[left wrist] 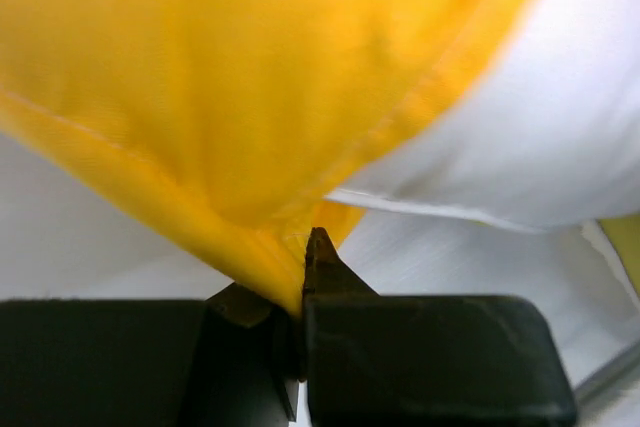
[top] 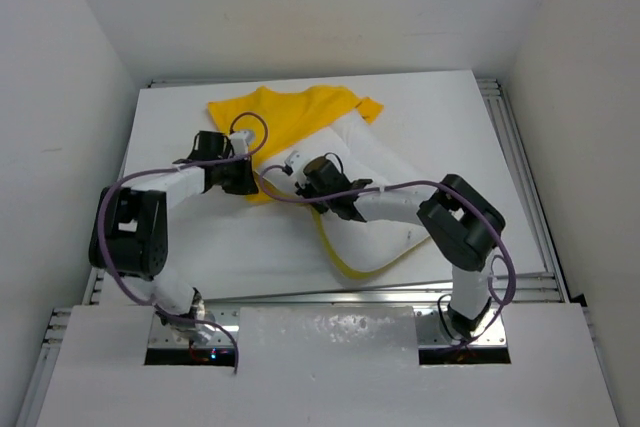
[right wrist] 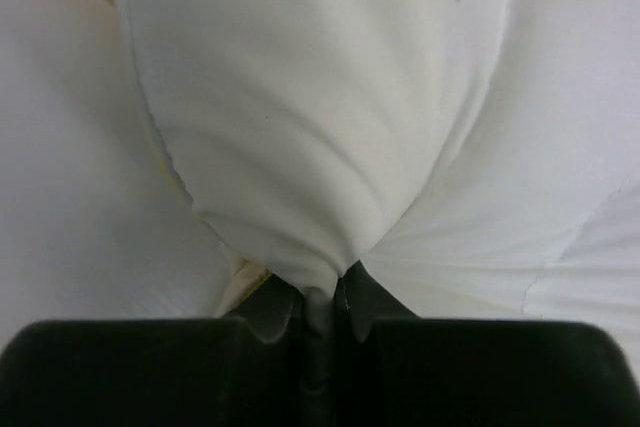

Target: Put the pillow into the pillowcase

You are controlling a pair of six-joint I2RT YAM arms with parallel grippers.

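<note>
Pillow, a large plain white puffy rectangular cushion (right wrist: 320, 117), bulges just ahead of the right hand (right wrist: 335, 297), which is clamped tight on a gathered fold of its skin. The rest lies on the white desk (top: 180, 117) behind that hand, under its arm. The left hand (left wrist: 305, 267) pinches an edge of the bright yellow thin wrinkled fabric pillowcase (left wrist: 250, 77), which billows forward of it, with white pillow showing beside it. The risk, as I judge it: both holds are thin pinches, so a hard pull could slip the cloth free, or the case's mouth could sag closed and block the soft, bunching cushion.
</note>
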